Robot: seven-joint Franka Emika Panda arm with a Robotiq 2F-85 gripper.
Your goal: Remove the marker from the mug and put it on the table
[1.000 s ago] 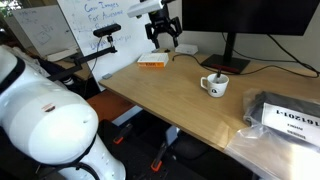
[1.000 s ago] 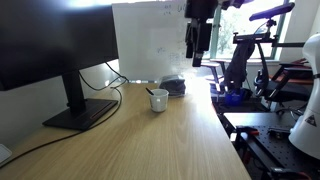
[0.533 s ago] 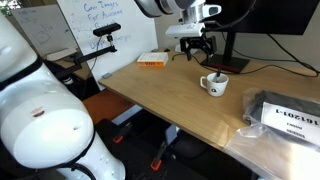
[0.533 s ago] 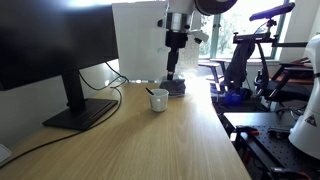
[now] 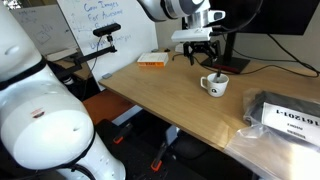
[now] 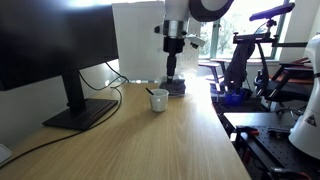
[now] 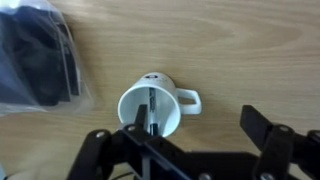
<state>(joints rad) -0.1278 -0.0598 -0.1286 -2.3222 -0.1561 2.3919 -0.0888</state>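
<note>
**One label nearly readable, the rest too small**

On the near right, a white label (image 5: 292, 121) on the dark wrapped package (image 5: 285, 112) carries large digits, upside down, seemingly "1612071-1". Handwriting on the far-left whiteboard (image 5: 110, 25) is illegible. The mug (image 5: 215, 85) bears a small dark mark, unreadable.

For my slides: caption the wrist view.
Open tool hovers above small white ceramic mug holding thin dark marker on light wood-grain table.
</note>
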